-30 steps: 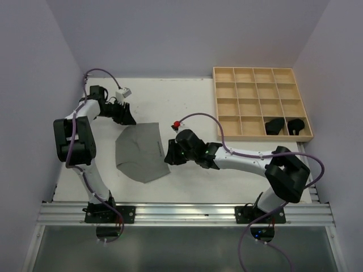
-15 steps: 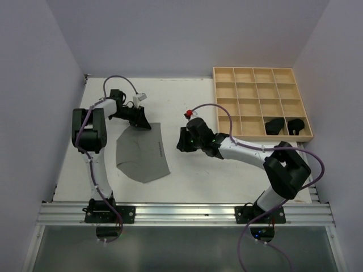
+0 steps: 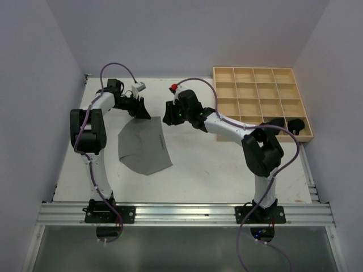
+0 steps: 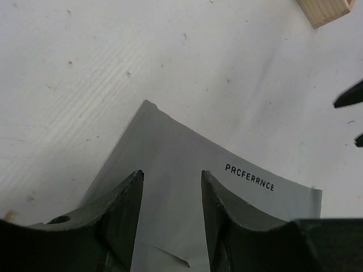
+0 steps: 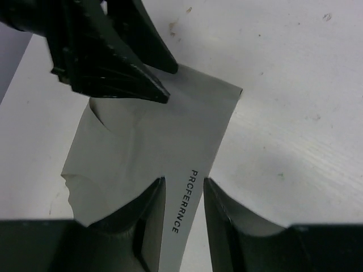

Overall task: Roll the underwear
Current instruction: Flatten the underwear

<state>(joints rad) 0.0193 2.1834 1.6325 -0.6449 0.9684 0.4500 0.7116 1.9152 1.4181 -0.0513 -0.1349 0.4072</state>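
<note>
The left gripper sits over the far left part of the worktop. Its fingers are spread and their tips are at the far edge of the grey underwear.

That underwear lies flat on the left half of the worktop, away from every edge. Its long axis runs from far to near, leaning a little to the right as it comes nearer. The waistband forms its right edge, and the near end comes to a blunt point.

The left wrist view shows what the top view is too small to give: lettering along the waistband (it reads PRCFERRNCE) and a sharp far corner of cloth just beyond the finger gap. The cloth lies flat under that gap and nothing is pinched.

The right gripper is just right of the underwear's far right corner, its fingers parted too. In its own wrist view the lettered band runs straight down between the fingers. They do not touch the cloth. That view shows a curled fold on the cloth's left side, below the left gripper's tips.

The top view takes in the wooden tray at the far right corner. Rolled black underwear sits in the two right compartments of its near row, one roll partly hidden by the right arm.
</note>
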